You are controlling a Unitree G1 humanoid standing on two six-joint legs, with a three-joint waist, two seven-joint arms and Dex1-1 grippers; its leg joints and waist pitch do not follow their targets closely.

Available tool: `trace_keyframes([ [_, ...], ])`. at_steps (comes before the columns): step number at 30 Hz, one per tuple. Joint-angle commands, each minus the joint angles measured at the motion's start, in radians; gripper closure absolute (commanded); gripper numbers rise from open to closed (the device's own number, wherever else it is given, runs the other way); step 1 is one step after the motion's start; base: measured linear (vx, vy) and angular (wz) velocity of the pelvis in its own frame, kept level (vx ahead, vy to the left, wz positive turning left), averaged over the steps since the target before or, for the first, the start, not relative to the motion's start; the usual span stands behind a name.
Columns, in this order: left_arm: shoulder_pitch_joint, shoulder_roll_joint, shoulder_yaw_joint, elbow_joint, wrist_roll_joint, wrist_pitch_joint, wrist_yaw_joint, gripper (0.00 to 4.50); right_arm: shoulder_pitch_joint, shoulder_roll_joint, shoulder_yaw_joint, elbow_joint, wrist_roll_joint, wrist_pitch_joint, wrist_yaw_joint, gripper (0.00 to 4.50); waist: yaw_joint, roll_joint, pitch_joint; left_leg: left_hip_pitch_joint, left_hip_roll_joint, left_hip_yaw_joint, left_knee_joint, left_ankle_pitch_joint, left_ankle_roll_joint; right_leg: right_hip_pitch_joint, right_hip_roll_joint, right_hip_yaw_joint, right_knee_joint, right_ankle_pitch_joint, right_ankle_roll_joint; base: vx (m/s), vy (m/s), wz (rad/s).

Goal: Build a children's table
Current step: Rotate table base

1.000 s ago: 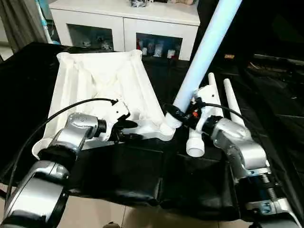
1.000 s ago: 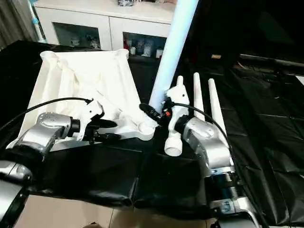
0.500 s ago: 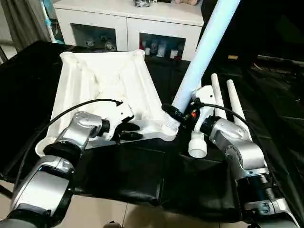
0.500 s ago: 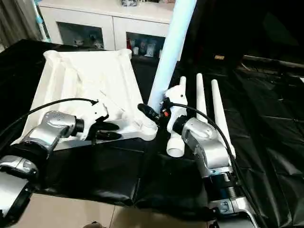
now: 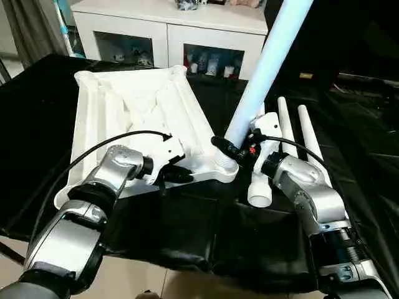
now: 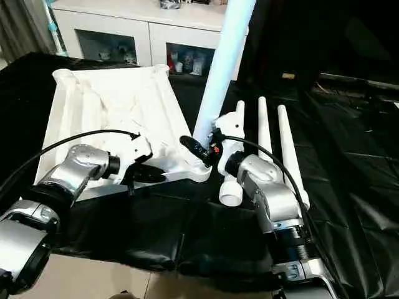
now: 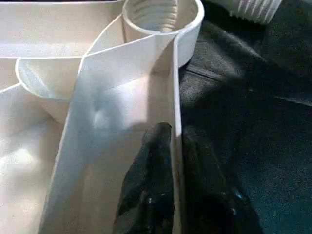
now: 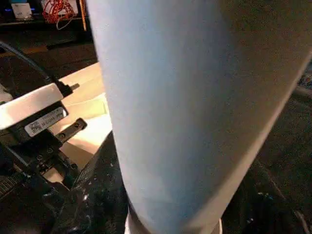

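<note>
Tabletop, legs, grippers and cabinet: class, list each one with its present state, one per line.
tabletop: upside down, ribbed underside up
raised leg: tilted, base at the near corner socket
spare legs: lying flat
left gripper: shut on the tabletop's edge wall
right gripper: shut on the raised leg
cabinet: doors closed

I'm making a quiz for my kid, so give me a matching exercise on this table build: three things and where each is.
Things:
1. left hand
2. right hand
3. three spare white tapered tube legs

States:
A. lying on the black cloth
B. pinching the near side wall of the white ribbed plastic tabletop
C. holding an upright white tube leg at the corner socket

Pairs: 1-B, 2-C, 3-A
</note>
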Motion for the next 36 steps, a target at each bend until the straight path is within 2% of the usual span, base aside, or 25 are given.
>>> trace_keyframes([
  [1,0.028,-0.001,-0.042,0.024,0.039,0.008,-0.009,4.36,-0.012,0.0,0.001,0.007,-0.005,-0.012,-0.003,2.62,0.0,0.016,-0.064,0.013,0.058,-0.016,-0.081,-0.179,0.009,0.054,-0.101,0.06,-0.079,-0.04,-0.224,0.0,0.0,0.0],
  [4,0.063,0.052,-0.027,-0.019,0.038,0.005,-0.021,4.47,-0.007,0.004,0.003,0.001,-0.003,-0.013,-0.004,2.62,-0.003,0.016,-0.062,0.012,0.06,-0.017,-0.084,-0.195,0.003,0.053,-0.103,0.061,-0.078,-0.052,-0.222,0.0,0.0,0.0],
  [6,0.123,0.118,0.013,-0.107,0.002,0.026,-0.043,4.47,0.007,0.01,0.005,-0.014,0.007,-0.004,0.001,2.62,-0.007,0.01,-0.06,0.009,0.06,-0.019,-0.087,-0.203,-0.002,0.055,-0.104,0.061,-0.078,-0.076,-0.217,0.0,0.0,0.0],
  [7,0.137,0.131,0.02,-0.128,-0.004,0.03,-0.047,4.47,0.011,0.011,0.006,-0.017,0.01,-0.001,0.003,2.62,-0.013,0.013,-0.058,0.008,0.058,-0.018,-0.09,-0.211,-0.006,0.055,-0.104,0.062,-0.083,-0.108,-0.208,0.0,0.0,0.0],
  [8,0.157,0.147,0.027,-0.159,-0.011,0.036,-0.054,4.47,0.016,0.011,0.008,-0.02,0.012,0.003,0.007,2.62,-0.017,0.01,-0.058,0.012,0.058,-0.018,-0.089,-0.222,-0.007,0.052,-0.104,0.062,-0.084,-0.137,-0.202,0.0,0.0,0.0],
  [9,0.176,0.161,0.034,-0.188,-0.017,0.042,-0.061,4.47,0.021,0.011,0.01,-0.024,0.013,0.007,0.01,2.62,-0.021,0.005,-0.056,0.011,0.058,-0.017,-0.091,-0.222,-0.006,0.051,-0.101,0.062,-0.085,-0.148,-0.2,0.0,0.0,0.0],
  [10,0.219,0.187,0.043,-0.257,-0.03,0.056,-0.078,4.47,0.028,0.013,0.011,-0.029,0.022,0.026,0.015,2.62,-0.023,0.01,-0.055,0.01,0.056,-0.017,-0.092,-0.221,-0.006,0.051,-0.1,0.062,-0.088,-0.174,-0.192,0.0,0.0,0.0],
  [11,0.265,0.21,0.051,-0.337,-0.043,0.08,-0.093,4.47,0.034,0.013,0.013,-0.033,0.029,0.042,0.021,2.62,-0.027,0.001,-0.057,0.009,0.065,-0.019,-0.095,-0.213,-0.006,0.054,-0.106,0.064,-0.081,-0.156,-0.198,0.0,0.0,0.0],
  [12,0.297,0.223,0.057,-0.394,-0.053,0.098,-0.102,4.47,0.038,0.013,0.015,-0.035,0.033,0.055,0.025,2.62,-0.031,0.003,-0.054,0.002,0.061,-0.02,-0.097,-0.204,-0.001,0.054,-0.102,0.062,-0.082,-0.16,-0.195,0.0,0.0,0.0],
  [13,0.362,0.241,0.065,-0.516,-0.076,0.146,-0.114,4.47,0.04,0.016,0.018,-0.029,0.033,0.064,0.03,2.62,-0.031,0.0,-0.054,0.011,0.062,-0.015,-0.095,-0.213,0.003,0.045,-0.099,0.063,-0.087,-0.181,-0.192,0.0,0.0,0.0],
  [14,0.367,0.243,0.066,-0.526,-0.078,0.15,-0.115,4.47,0.04,0.016,0.018,-0.028,0.033,0.064,0.03,2.62,-0.033,0.003,-0.058,0.011,0.065,-0.016,-0.093,-0.201,0.001,0.051,-0.105,0.064,-0.08,-0.157,-0.201,0.0,0.0,0.0],
  [15,0.394,0.247,0.066,-0.578,-0.086,0.171,-0.115,4.47,0.038,0.018,0.02,-0.021,0.031,0.063,0.031,2.62,-0.035,-0.003,-0.056,0.014,0.061,-0.009,-0.092,-0.179,0.014,0.043,-0.096,0.064,-0.086,-0.13,-0.206,0.0,0.0,0.0],
  [18,0.452,0.248,0.06,-0.703,-0.106,0.226,-0.105,4.47,0.02,0.029,0.029,0.011,0.032,0.061,0.046,2.62,-0.033,-0.003,-0.056,0.014,0.06,-0.007,-0.091,-0.149,0.028,0.046,-0.094,0.062,-0.079,-0.093,-0.215,0.0,0.0,0.0],
  [22,0.465,0.237,0.056,-0.74,-0.109,0.241,-0.077,4.5,0.001,0.033,0.044,0.039,0.043,0.07,0.084,2.62,-0.026,-0.006,-0.055,0.015,0.056,-0.003,-0.09,-0.139,0.037,0.045,-0.091,0.063,-0.081,-0.092,-0.205,0.0,0.0,0.0],
  [27,0.477,0.22,0.058,-0.811,-0.098,0.317,-0.036,4.5,-0.017,0.022,0.072,0.047,0.034,0.101,0.131,2.62,-0.027,-0.007,-0.054,0.014,0.057,-0.003,-0.09,-0.136,0.032,0.046,-0.09,0.063,-0.08,-0.092,-0.201,0.0,0.0,0.0],
  [30,0.462,0.207,0.053,-0.806,-0.091,0.322,-0.02,4.5,-0.023,0.01,0.087,0.059,0.024,0.118,0.149,2.62,-0.027,-0.012,-0.055,0.013,0.054,-0.003,-0.089,-0.126,0.034,0.048,-0.089,0.063,-0.082,-0.091,-0.194,0.0,0.0,0.0],
  [31,0.458,0.205,0.052,-0.803,-0.091,0.323,-0.017,4.5,-0.024,0.008,0.089,0.066,0.021,0.115,0.151,2.62,-0.026,-0.009,-0.054,0.014,0.054,-0.003,-0.089,-0.13,0.032,0.046,-0.089,0.063,-0.083,-0.099,-0.191,0.0,0.0,0.0],
  [36,0.452,0.209,0.048,-0.809,-0.094,0.332,-0.017,4.5,-0.04,0.004,0.105,0.113,0.0,0.116,0.148,2.62,-0.027,-0.009,-0.055,0.015,0.054,-0.003,-0.089,-0.136,0.023,0.045,-0.088,0.063,-0.083,-0.115,-0.187,0.0,0.0,0.0],
])
